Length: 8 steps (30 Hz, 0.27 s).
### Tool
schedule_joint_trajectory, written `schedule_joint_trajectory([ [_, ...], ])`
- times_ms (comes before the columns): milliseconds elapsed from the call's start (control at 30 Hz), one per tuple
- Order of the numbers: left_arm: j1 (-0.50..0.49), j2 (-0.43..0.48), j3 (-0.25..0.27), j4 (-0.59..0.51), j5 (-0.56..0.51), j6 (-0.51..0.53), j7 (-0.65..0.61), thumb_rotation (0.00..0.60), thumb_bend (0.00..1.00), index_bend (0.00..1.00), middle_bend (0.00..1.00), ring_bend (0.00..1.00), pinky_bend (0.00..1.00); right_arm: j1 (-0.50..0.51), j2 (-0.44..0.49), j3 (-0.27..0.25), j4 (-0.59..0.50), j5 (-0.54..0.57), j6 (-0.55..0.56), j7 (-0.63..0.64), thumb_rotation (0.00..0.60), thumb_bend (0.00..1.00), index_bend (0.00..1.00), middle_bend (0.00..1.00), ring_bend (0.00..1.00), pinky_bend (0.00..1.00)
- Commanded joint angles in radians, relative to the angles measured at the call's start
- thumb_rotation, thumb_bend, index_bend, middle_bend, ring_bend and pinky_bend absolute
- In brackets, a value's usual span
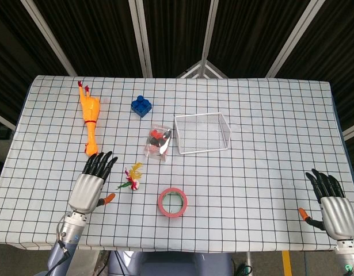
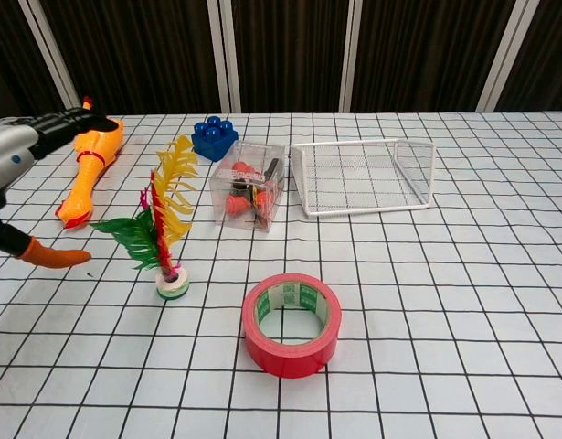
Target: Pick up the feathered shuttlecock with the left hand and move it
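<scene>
The feathered shuttlecock [image 2: 164,229] stands upright on its white base on the checked table, with yellow, red and green feathers; in the head view the shuttlecock [image 1: 132,177] is left of the tape roll. My left hand [image 1: 89,184] is to its left, apart from it, fingers spread and holding nothing; the chest view shows that hand [image 2: 25,174] at the left edge. My right hand [image 1: 332,205] lies open at the table's front right, far from everything.
A red tape roll [image 2: 291,324] lies right of the shuttlecock. A clear box of small parts [image 2: 249,195], a white wire basket [image 2: 365,174], a blue brick [image 2: 214,137] and a rubber chicken [image 2: 87,170] sit further back.
</scene>
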Motion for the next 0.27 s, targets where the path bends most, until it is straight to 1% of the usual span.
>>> schedule_joint_trajectory([
  [33, 0.042, 0.085, 0.037, -0.037, 0.049, 0.058, -0.063, 0.600, 0.16, 0.07, 0.00, 0.00, 0.00, -0.001, -0.001, 0.000, 0.001, -0.002, 0.003, -0.002, 0.600, 0.34, 0.00, 0.00, 0.00, 0.00],
  [100, 0.067, 0.135, 0.063, -0.035, 0.072, 0.087, -0.085, 0.600, 0.16, 0.07, 0.00, 0.00, 0.00, 0.000, -0.002, -0.001, 0.002, -0.004, 0.003, -0.005, 0.600, 0.34, 0.00, 0.00, 0.00, 0.00],
  [200, 0.110, 0.212, 0.105, 0.001, 0.109, 0.141, -0.133, 0.600, 0.16, 0.06, 0.00, 0.00, 0.00, 0.000, -0.003, 0.000, 0.002, -0.005, 0.004, -0.009, 0.600, 0.34, 0.00, 0.00, 0.00, 0.00],
  [267, 0.141, 0.255, 0.128, 0.031, 0.112, 0.172, -0.163, 0.600, 0.16, 0.04, 0.00, 0.00, 0.00, 0.000, -0.003, -0.001, 0.001, -0.005, 0.003, -0.011, 0.600, 0.34, 0.00, 0.00, 0.00, 0.00],
])
